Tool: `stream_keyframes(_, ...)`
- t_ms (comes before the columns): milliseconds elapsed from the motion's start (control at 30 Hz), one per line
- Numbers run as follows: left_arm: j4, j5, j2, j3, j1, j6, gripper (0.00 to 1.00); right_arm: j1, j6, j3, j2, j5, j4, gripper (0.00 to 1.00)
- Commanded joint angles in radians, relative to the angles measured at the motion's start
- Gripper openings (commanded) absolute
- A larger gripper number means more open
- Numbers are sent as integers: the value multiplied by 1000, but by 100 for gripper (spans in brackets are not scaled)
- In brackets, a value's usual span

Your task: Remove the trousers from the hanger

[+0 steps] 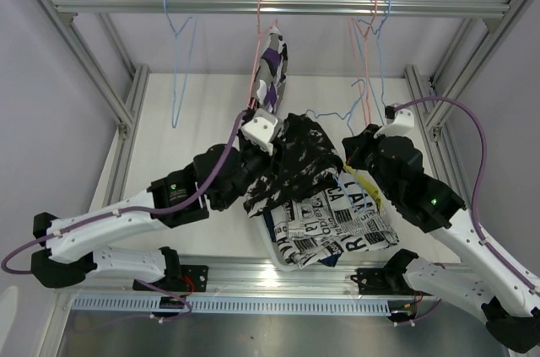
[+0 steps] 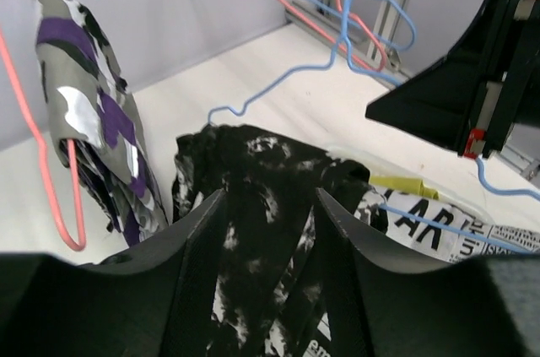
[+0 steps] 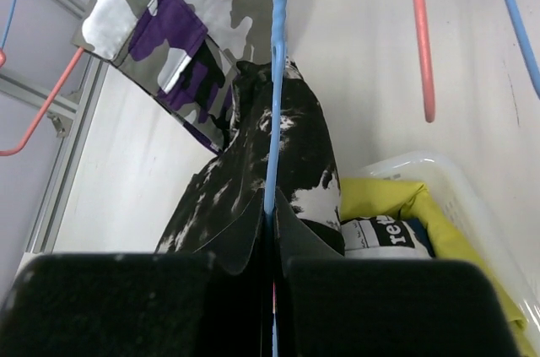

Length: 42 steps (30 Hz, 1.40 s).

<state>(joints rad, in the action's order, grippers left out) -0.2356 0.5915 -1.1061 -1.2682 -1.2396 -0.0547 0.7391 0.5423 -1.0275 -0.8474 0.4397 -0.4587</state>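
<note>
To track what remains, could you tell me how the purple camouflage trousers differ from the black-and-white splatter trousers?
The purple camouflage trousers hang on a pink hanger from the rail; the black-and-white splatter trousers are draped on a blue hanger held by the right gripper. The purple pair is grey, purple and white camouflage; the splatter pair is black with white flecks. Both are patterned fabric.

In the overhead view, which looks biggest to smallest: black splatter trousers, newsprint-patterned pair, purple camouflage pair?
1. black splatter trousers and newsprint-patterned pair: about alike, too close to rank; both partly covered.
2. purple camouflage pair: clearly smallest, hanging bunched.
</note>
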Motion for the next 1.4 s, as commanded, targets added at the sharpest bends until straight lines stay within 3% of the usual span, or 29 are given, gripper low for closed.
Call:
stream_keyframes(0, 16, -27, -14, 29, -17, -46, 51, -4, 5, -13, 25, -5, 41, 0)
stream_keyframes(433, 143, 16, -66, 205, -119, -100, 63, -1, -24, -259, -41, -61, 2, 0)
stream_keyframes(900, 229, 108, -202, 259, -172, -82, 74, 6, -12, -269, -39, -90, -12, 0)
stream_keyframes(1133, 229, 240, -264, 237, -166, -37, 73, 8, -16, -264, -24, -101, -17, 0)
stream_keyframes(1267, 229, 283, -271, 233, -141, -36, 55, 9, -19, -260, -15, -105, -18, 0)
stream_keyframes(1367, 229, 275, -252, 247, -110, -43, 53, 8, -21, -253, -13, -110, -18, 0)
